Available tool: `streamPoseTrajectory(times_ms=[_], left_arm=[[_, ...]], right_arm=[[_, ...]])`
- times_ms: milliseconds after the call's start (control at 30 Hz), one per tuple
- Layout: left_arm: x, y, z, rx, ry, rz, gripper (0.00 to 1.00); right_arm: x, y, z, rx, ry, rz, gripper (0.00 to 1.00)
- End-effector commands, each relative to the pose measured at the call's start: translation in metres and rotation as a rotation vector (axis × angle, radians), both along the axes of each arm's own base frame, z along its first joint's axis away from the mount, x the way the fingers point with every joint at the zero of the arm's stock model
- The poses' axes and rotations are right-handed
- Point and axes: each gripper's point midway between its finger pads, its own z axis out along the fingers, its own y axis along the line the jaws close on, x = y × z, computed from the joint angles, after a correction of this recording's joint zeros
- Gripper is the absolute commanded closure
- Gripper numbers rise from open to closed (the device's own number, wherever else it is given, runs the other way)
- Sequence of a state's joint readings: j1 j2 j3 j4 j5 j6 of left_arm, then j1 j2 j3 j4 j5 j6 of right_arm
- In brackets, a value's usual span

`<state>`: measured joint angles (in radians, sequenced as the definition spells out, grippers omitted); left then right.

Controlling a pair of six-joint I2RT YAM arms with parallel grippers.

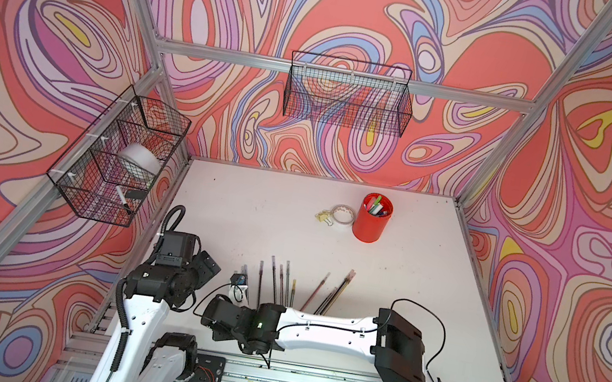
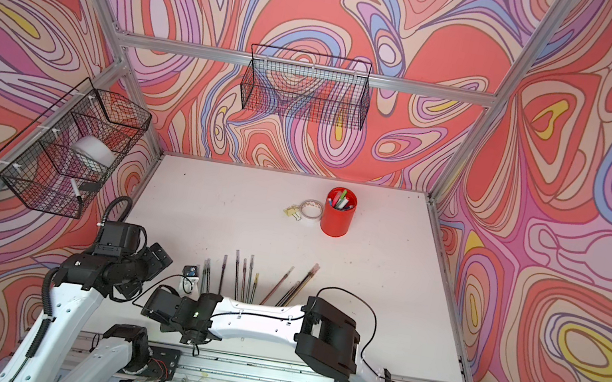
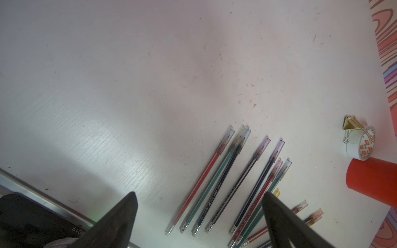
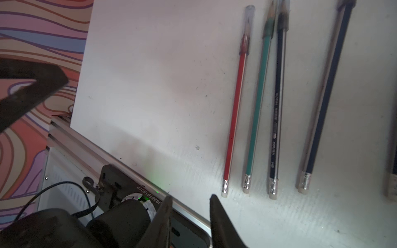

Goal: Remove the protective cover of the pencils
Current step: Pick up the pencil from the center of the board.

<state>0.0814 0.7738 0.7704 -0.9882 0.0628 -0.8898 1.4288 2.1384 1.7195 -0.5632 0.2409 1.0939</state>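
Near the front edge of the white desk [image 1: 250, 212]: left tool [image 3: 199, 193] spread wide and empty, facing the row; right tool [image 4: 191, 196] set to a small gap, gripping nothing, just beside the eraser ends [image 4: 224, 191]. Beyond these, the pencils [image 3: 220, 182] flat in a loose fan, erasers toward the robot, several shafts packed side by side. Clear covers [image 3: 227, 139] seated on the sharpened tips in view. Hazards, as judged: knocking the row askew with a low finger; pinching two neighbouring shafts at once, owing to the tight packing; dragging a whole pencil when tugging a cover without the shaft pinned; squeezing a slick cover and shooting it off the desk.
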Motion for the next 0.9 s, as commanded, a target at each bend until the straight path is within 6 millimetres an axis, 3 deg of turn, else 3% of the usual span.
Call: streamPoseTrajectory(times_ms=[0, 133, 400, 533, 867], left_arm=[[0.003, 0.006, -0.001, -0.03, 0.008, 0.007, 0.09], [0.007, 0.011, 0.0, -0.108, 0.006, 0.022, 0.12], [0.008, 0.015, 0.011, -0.079, -0.008, -0.011, 0.1], [0.009, 0.014, 0.01, -0.093, -0.001, -0.013, 0.14], [0.0, 0.017, 0.014, -0.059, -0.015, 0.005, 0.13]], right_arm=[[0.003, 0.005, -0.008, -0.034, 0.002, 0.0, 0.68], [0.012, 0.006, -0.019, -0.104, -0.014, -0.001, 0.69], [0.03, 0.007, -0.05, -0.204, -0.008, -0.009, 0.74], [0.035, 0.008, -0.05, -0.228, -0.03, -0.013, 0.74], [0.039, -0.004, -0.052, -0.271, -0.053, -0.044, 0.73]])
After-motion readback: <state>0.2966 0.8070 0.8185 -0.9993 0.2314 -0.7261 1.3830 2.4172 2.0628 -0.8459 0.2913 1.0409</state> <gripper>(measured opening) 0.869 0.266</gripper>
